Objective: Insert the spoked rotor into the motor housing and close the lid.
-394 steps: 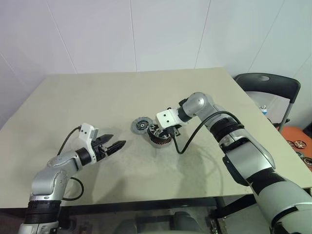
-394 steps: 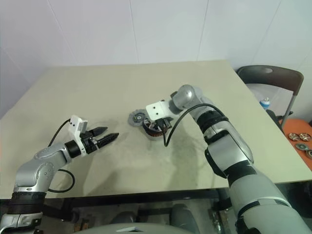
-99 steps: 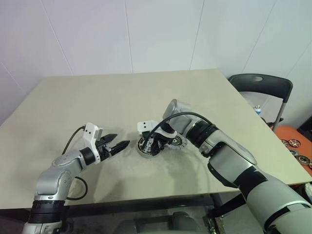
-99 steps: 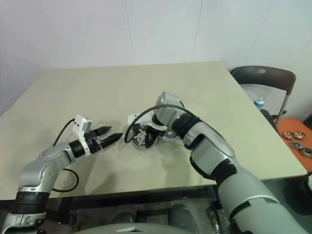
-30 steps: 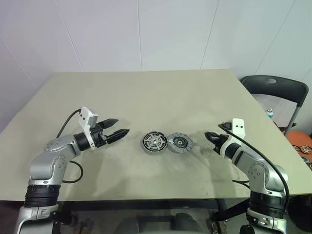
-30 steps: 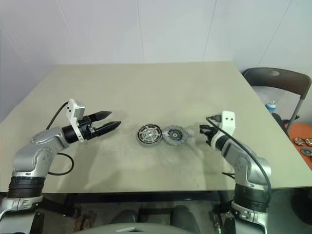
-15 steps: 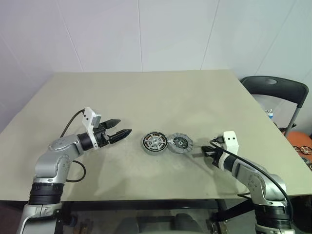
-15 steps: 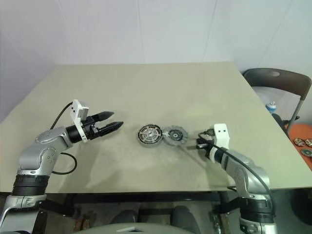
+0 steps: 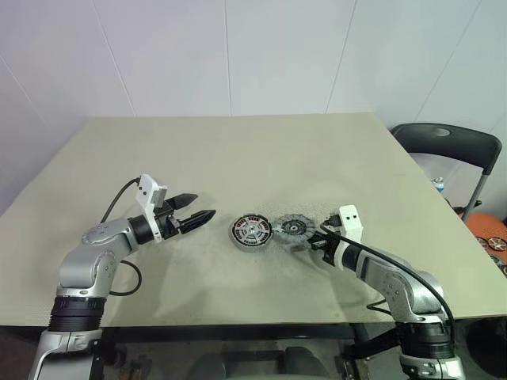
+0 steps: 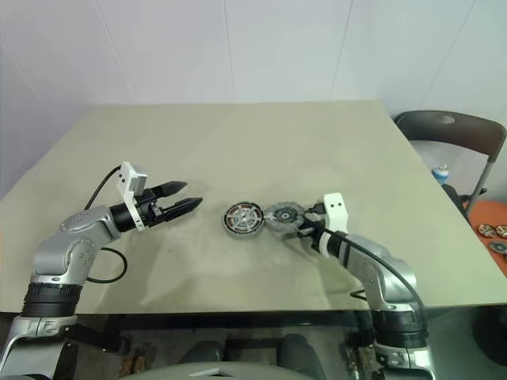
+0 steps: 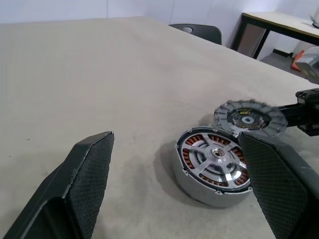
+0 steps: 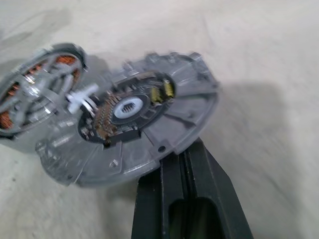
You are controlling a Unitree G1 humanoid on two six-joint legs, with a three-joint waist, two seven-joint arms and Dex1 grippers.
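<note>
The motor housing (image 9: 251,231) lies flat mid-table, copper windings showing around its silver centre. The spoked rotor (image 11: 213,156) sits in its top, with the windings visible between the silver spokes. The grey ridged lid (image 9: 294,229) leans tilted against the housing's right side, its inner face turned up (image 12: 144,114). My right gripper (image 9: 312,239) is shut, and its tips (image 12: 178,155) are tucked at the lid's lower right edge, touching it. My left gripper (image 9: 205,204) hovers open a short way left of the housing, pointing at it, with nothing between its fingers (image 11: 89,169).
The beige table (image 9: 238,150) carries nothing else. A dark chair (image 9: 444,142) stands beyond its right edge. An orange tray (image 9: 489,236) with round parts lies further right on the floor. The table's front edge runs close below both arms.
My right gripper has swung right and lower across the table, from over the housing to touching the lid's right edge. The left gripper has risen a little; the housing and rotor have stayed roughly put.
</note>
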